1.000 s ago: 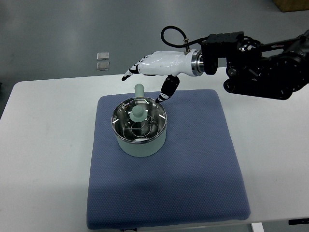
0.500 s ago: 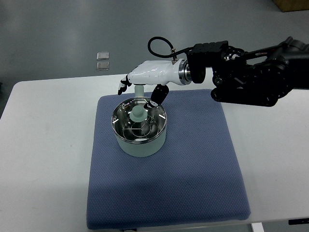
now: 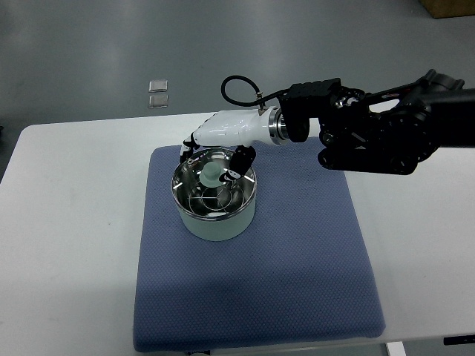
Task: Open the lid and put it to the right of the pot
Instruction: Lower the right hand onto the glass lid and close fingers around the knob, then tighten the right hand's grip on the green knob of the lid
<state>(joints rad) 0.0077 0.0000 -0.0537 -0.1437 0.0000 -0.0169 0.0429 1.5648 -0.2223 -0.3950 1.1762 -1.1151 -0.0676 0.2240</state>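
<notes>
The white right hand hovers with fingers apart around the pale green knob of the glass lid on the round steel pot; next, I judge, it must close and lift.

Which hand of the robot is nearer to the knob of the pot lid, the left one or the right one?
Right. The right hand is directly over the lid knob, fingers open around it. The left hand is not in view.
</notes>
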